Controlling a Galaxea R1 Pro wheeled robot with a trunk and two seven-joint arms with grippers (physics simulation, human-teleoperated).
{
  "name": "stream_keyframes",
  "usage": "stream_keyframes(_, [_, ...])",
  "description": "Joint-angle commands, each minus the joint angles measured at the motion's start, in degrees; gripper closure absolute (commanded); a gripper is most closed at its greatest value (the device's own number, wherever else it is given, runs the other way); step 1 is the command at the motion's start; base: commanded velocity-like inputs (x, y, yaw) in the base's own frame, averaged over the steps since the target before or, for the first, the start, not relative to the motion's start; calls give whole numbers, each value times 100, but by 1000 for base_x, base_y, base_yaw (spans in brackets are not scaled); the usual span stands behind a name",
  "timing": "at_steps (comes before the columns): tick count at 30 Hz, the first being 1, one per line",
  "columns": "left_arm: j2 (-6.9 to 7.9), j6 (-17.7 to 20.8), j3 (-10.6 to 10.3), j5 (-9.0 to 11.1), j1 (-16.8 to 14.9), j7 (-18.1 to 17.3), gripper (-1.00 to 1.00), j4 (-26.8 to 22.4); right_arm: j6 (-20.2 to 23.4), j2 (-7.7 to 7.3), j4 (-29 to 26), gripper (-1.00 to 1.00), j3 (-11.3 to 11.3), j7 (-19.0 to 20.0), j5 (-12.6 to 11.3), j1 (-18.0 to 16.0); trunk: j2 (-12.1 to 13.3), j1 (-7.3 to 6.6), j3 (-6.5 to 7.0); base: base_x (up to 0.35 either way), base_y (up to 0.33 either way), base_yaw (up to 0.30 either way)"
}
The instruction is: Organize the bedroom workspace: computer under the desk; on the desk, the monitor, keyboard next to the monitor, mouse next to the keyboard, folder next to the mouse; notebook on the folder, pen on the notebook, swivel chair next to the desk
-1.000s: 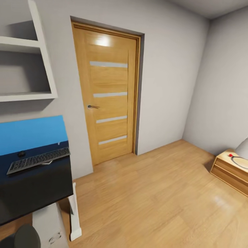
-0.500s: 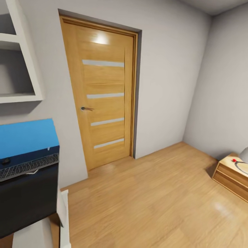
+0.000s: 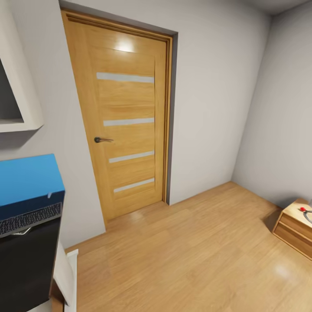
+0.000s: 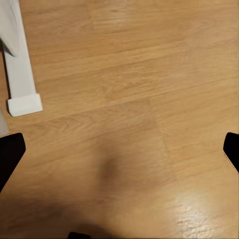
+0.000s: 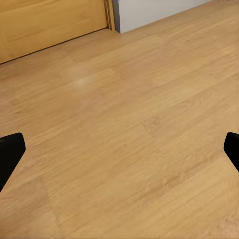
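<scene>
The desk (image 3: 26,260), black and glossy, shows at the head view's lower left edge. On it lies the black keyboard (image 3: 30,219), cut off by the frame. Behind the keyboard stands a bright blue flat panel (image 3: 26,182); I cannot tell what it is. A white boxy shape (image 3: 65,273) sits low at the desk's end, perhaps the computer. My left gripper (image 4: 119,154) is open over bare wood floor, with a white strip (image 4: 20,74) nearby. My right gripper (image 5: 119,154) is also open above the floor, holding nothing.
A shut wooden door (image 3: 125,117) with a dark handle (image 3: 102,139) faces me. A white wall shelf (image 3: 17,86) hangs above the desk. A low wooden nightstand (image 3: 297,227) stands at the far right. Wood floor (image 3: 186,251) stretches between them.
The head camera has moved forward toward the door, so the desk, keyboard and shelf have slid toward the left edge. The mouse has left the picture. Nothing was grasped or released.
</scene>
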Motion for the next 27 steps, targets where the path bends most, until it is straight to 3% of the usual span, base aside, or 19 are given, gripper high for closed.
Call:
stream_keyframes(1, [-1, -17, -3, 28, -2, -3, -100, 3, -15, -1, 3, -100, 7, 3, -23, -4, -3, 4, -7, 330, -1, 0])
stream_keyframes(27, [-1, -17, -3, 26, -5, -4, -100, 3, -26, -38, -34, -100, -4, 11, -28, -4, -3, 4, -7, 330, 0, 0])
